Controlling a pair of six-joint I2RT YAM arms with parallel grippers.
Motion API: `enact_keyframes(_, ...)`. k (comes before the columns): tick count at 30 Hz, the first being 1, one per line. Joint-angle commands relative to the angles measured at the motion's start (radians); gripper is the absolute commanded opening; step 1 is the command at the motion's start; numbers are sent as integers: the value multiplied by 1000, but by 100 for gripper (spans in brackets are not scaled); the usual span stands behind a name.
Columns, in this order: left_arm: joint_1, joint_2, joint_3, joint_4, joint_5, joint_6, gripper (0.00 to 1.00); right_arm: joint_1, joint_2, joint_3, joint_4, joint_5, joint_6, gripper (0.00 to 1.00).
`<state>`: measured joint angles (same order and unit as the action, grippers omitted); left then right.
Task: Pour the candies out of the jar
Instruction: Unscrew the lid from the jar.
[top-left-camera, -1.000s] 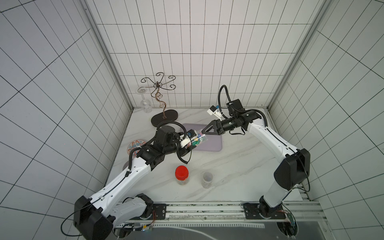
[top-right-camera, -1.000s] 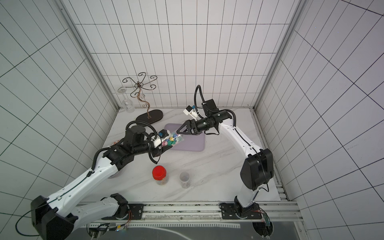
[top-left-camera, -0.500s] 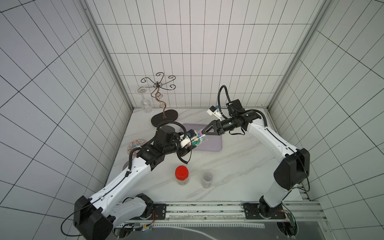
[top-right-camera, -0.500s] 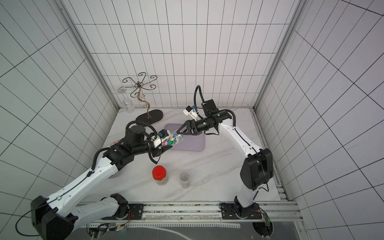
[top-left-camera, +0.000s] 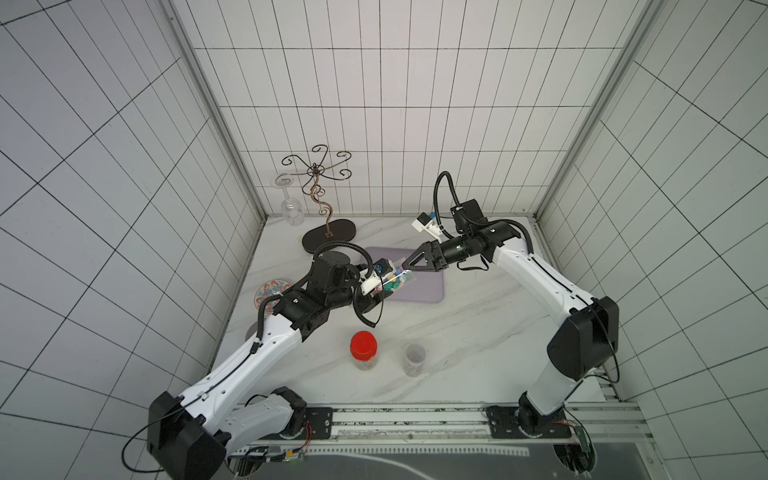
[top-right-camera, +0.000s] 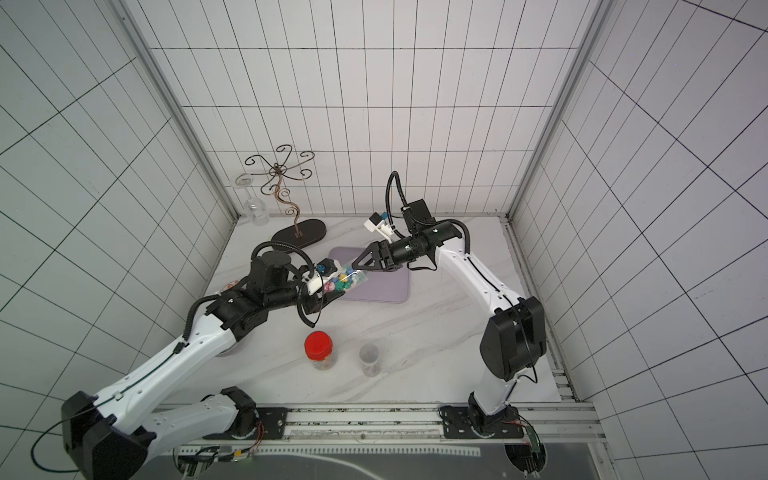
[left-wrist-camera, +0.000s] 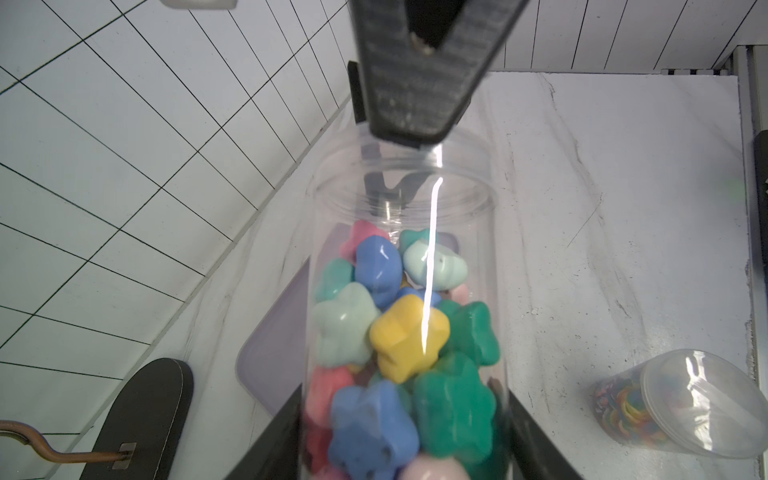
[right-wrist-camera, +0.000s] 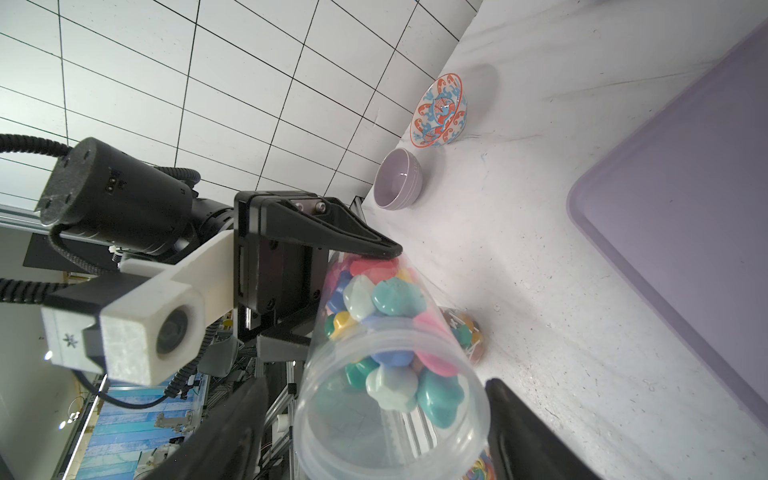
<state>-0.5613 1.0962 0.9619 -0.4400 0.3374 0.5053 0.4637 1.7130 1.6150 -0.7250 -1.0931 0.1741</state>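
Observation:
A clear jar (top-left-camera: 397, 279) (top-right-camera: 349, 279) full of star-shaped candies (left-wrist-camera: 409, 336) (right-wrist-camera: 390, 299) hangs on its side over the near left edge of the purple tray (top-left-camera: 419, 286). My left gripper (top-left-camera: 384, 286) (left-wrist-camera: 405, 399) is shut on the jar's base half. My right gripper (top-left-camera: 409, 268) (right-wrist-camera: 374, 415) comes from the opposite side and is open. Its fingers (right-wrist-camera: 523, 424) straddle the jar's neck end (right-wrist-camera: 390, 415), with a gap showing on one side. A clear lid seems to cover that end.
A red-lidded jar (top-left-camera: 363, 349) and a small clear jar (top-left-camera: 414, 359) stand near the table's front. A patterned bowl (top-left-camera: 272, 291) and a purple bowl (right-wrist-camera: 397, 178) sit by the left wall. A wire stand (top-left-camera: 328, 239) with a hanging wine glass (top-left-camera: 291, 203) is at the back left.
My right gripper's fingers have drawn a little closer together around the jar's neck end. The left arm and the jar have not visibly moved.

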Motion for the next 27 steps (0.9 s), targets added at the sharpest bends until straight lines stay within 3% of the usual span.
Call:
enact_keyframes(1,-2,-15,23,67,19,-1,41,7,13,-29,-10,-28,-20,78)
enact_keyframes(14,-3,-15,21,67,17,-3,41,-7,-21,-38,-9,-46,-31,76)
enact_keyframes(22,-2,-14,20,68,17,-6,41,-9,-30,-43,-7,-82,-33,67)
enact_keyframes(27,-3,-13,18,67,18,-7,42,-16,-39,-46,-3,-109,-35,67)
